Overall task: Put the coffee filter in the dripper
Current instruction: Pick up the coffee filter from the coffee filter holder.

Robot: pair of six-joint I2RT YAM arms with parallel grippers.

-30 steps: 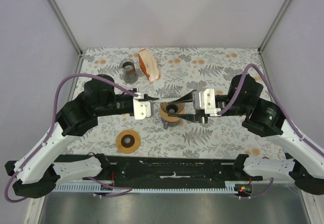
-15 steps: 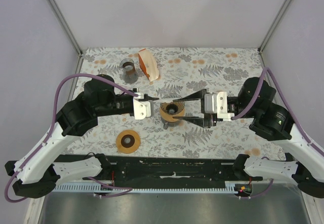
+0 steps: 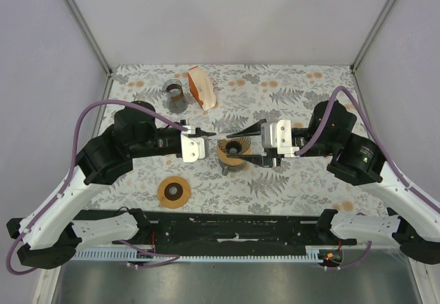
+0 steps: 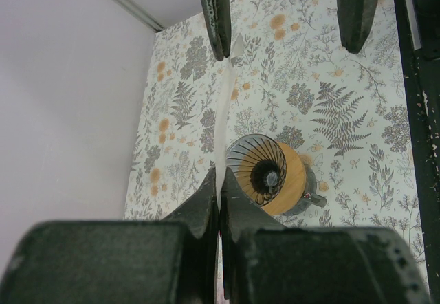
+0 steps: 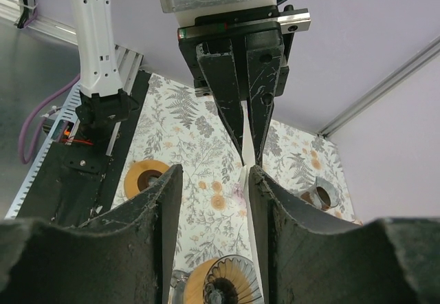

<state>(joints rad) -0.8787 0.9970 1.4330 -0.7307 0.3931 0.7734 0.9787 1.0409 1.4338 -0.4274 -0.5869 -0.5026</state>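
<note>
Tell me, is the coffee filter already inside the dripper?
No, the dripper shows bare ribs inside, and the left gripper pinches the coffee filter outside it.

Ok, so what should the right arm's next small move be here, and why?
Probably shut the right gripper on the coffee filter. The left gripper already pinches one edge of it near the dripper, and the other edge stands between the right gripper's open jaws, so a second grip looks ready.

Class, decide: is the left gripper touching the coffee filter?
Touching. The left wrist view shows the left gripper shut on the thin white coffee filter, which rises edge-on out of the pinch.
</note>
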